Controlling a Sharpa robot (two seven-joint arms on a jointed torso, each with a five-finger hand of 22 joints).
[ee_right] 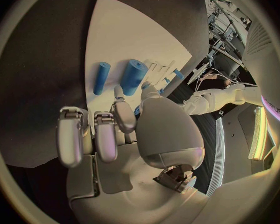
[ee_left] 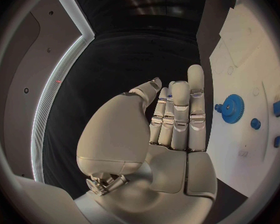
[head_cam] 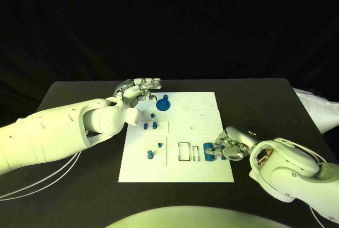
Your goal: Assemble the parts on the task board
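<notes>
The white task board [head_cam: 201, 166] lies in the middle of the table. My left hand [head_cam: 141, 88] hovers at the board's far left corner, fingers [ee_left: 180, 114] partly curled and holding nothing. A blue gear [head_cam: 163, 104] [ee_left: 232, 107] stands on the board just beside it. At the board's right edge my right hand [head_cam: 233, 143] has its fingers [ee_right: 105, 134] curled, and a small blue part [head_cam: 225, 157] shows between thumb and finger, mostly hidden. Two blue cylinders [head_cam: 209, 151] [ee_right: 132, 76] lie on the board right in front of those fingers.
Small blue pieces [head_cam: 149, 125] stand in the board's left middle, and two more [head_cam: 150, 153] sit lower left. Empty rectangular slots [head_cam: 184, 152] lie left of the cylinders. White cables [head_cam: 42, 181] trail over the table's left side.
</notes>
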